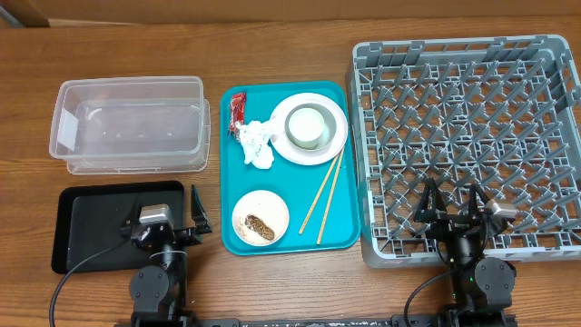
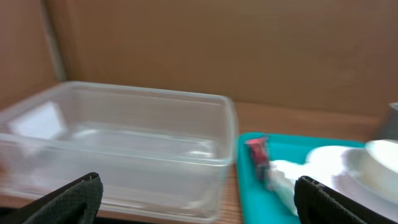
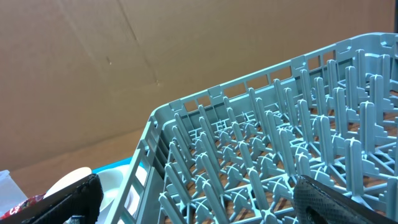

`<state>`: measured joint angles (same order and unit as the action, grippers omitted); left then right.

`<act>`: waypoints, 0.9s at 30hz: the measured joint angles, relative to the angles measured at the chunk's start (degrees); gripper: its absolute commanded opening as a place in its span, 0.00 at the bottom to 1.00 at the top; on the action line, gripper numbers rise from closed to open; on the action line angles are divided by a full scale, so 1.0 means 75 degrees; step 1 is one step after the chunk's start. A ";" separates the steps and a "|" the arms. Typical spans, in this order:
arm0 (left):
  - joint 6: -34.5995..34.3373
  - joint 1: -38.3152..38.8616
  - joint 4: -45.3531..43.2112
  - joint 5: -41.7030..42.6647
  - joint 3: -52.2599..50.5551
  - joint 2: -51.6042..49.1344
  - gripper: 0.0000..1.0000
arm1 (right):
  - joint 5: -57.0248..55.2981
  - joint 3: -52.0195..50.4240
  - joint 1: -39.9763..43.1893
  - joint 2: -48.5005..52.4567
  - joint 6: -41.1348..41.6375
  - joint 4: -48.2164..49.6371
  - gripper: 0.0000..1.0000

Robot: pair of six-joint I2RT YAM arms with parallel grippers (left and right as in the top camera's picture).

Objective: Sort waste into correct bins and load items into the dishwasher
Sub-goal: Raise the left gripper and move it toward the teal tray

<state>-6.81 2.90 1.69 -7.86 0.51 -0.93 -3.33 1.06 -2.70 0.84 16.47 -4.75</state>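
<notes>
The clear tub [image 1: 130, 124] and the black tray [image 1: 91, 227] lie at the left. A teal tray [image 1: 289, 168] holds a red wrapper [image 1: 238, 111], a crumpled napkin [image 1: 257, 143], a large plate [image 1: 310, 129] with a bowl [image 1: 307, 125] on it, a saucer [image 1: 260, 218] with brown scraps, and two chopsticks [image 1: 324, 195]. The grey dish rack [image 1: 472, 145] fills the right. My left gripper [image 1: 171, 216] hangs open over the black tray's right end, facing the tub [image 2: 124, 143]. My right gripper [image 1: 451, 204] stands open over the rack's near edge [image 3: 280, 155]. Both hold nothing.
A brown cardboard wall closes off the back of the table. In the left wrist view the wrapper [image 2: 257, 151] and napkin [image 2: 283, 177] lie to the right of the tub. The plate's rim [image 3: 112, 183] shows beyond the rack's left wall.
</notes>
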 measured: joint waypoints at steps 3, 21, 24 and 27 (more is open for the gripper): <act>-0.0927 0.0000 -0.0061 0.1032 0.0000 0.0003 1.00 | 0.0000 0.0000 0.0000 0.0000 0.0003 0.0003 1.00; -0.5852 0.0000 -0.2194 0.5030 0.0000 0.0009 1.00 | -0.0003 0.0000 0.0000 0.0000 -0.0003 0.0003 1.00; -0.5904 0.0000 -0.1993 0.5182 0.0085 0.0009 1.00 | -0.0003 0.0000 0.0000 0.0000 0.0003 0.0006 1.00; -0.5697 0.0000 -0.1201 0.5219 0.0478 0.0000 1.00 | -0.0003 0.0000 0.0000 0.0000 0.0003 0.0003 1.00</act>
<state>-49.54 2.90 -7.31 31.29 4.10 -0.93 -3.36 1.06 -2.70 0.84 16.49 -4.73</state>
